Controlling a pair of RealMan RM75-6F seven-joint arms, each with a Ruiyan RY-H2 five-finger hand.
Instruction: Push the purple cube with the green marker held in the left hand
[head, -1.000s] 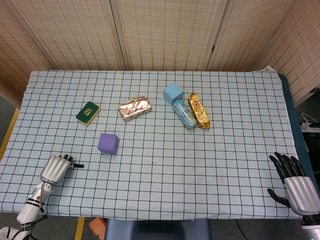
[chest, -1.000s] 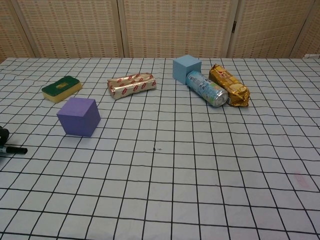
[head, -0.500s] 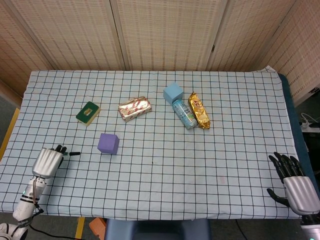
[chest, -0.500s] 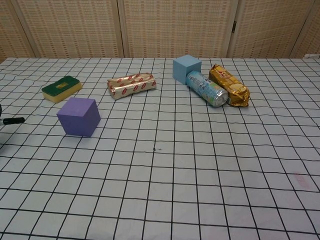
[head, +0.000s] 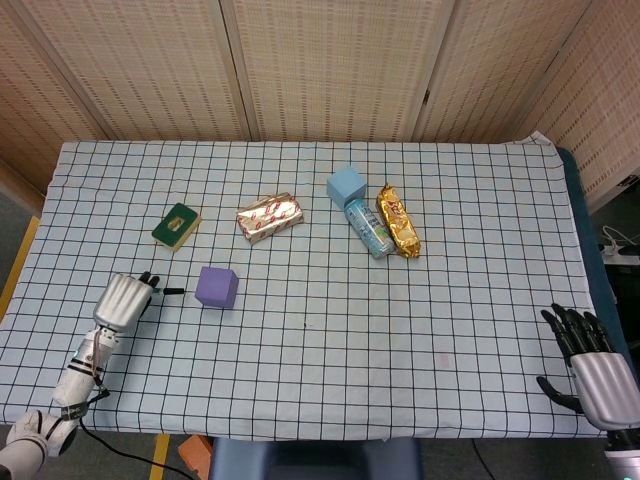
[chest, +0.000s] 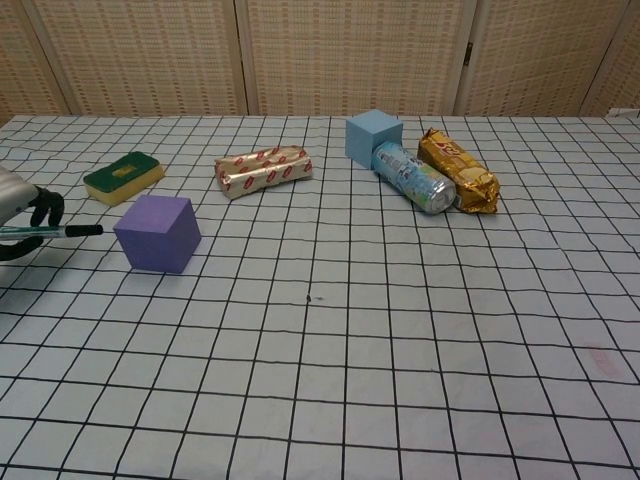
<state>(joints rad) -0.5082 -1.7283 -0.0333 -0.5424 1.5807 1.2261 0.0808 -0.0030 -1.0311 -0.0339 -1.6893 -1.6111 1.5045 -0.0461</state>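
The robot's left hand (head: 122, 299) grasps the green marker (head: 168, 291) in curled fingers (chest: 40, 208) at the near-left part of the checked table (head: 460, 300), the pen's dark tip levelled at the purple cube (head: 216, 287). In the chest view the tip stops just beside the cube's left face, with a thin strip of cloth showing between them; whether they have met cannot be told for certain from the head view. The cube sits square on the cloth, near the front-left, below the green sponge (head: 176, 225) and the foil-wrapped packet (head: 269, 217).

By the look of it, the approach is done and the marker is lined up; the push itself has not yet begun, and what is left is to drive the tip on into the cube and slide it rightward across the grid.

Well apart, at the table's near-right corner, the right hand (head: 592, 363) lies idle, fingers spread and holding nothing. A blue cube (head: 345, 185), a can (head: 368, 228) lying on its side and a gold snack bag (head: 398, 221) cluster further back.
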